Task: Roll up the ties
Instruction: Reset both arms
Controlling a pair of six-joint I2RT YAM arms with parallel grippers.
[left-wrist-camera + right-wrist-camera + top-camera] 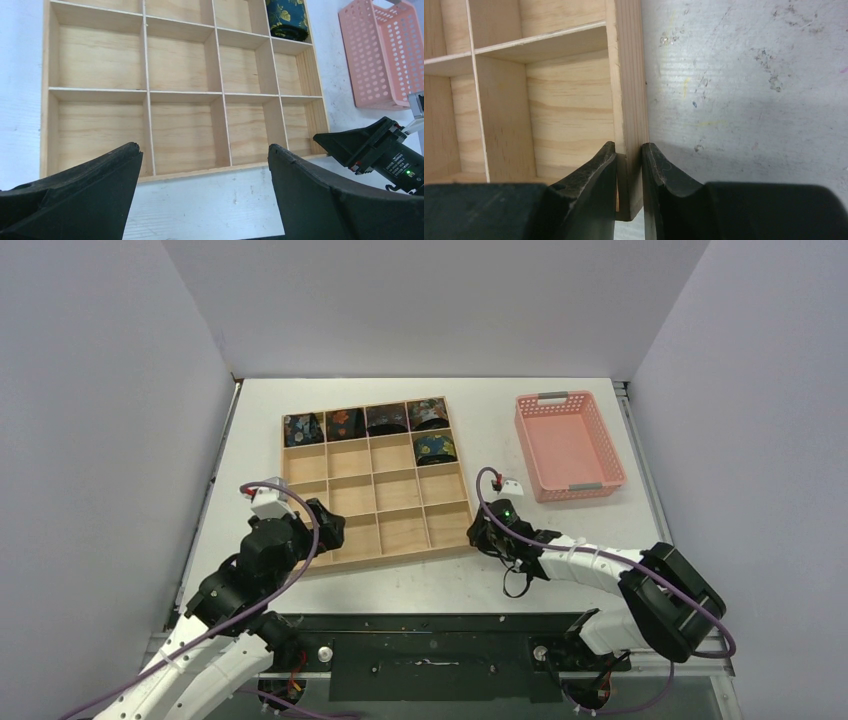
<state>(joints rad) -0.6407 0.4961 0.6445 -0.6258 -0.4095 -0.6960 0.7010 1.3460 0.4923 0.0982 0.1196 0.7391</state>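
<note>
Several rolled ties, dark coils with floral print, sit in the far row [386,419] of a wooden compartment tray [352,512]. One more coil [436,447] lies in the second row, far right; it also shows in the left wrist view [286,18]. My right gripper [479,531] is shut on the tray's right wall [628,90] at its near right corner, one finger inside and one outside [629,150]. My left gripper [328,532] is open and empty [205,150], well above the table at the tray's near left edge. No unrolled tie is in view.
An empty pink plastic basket [568,445] stands on the table right of the tray, also in the left wrist view [380,55]. The tray's near rows [185,130] hold nothing. The table [400,585] ends at a black rail by the arm bases.
</note>
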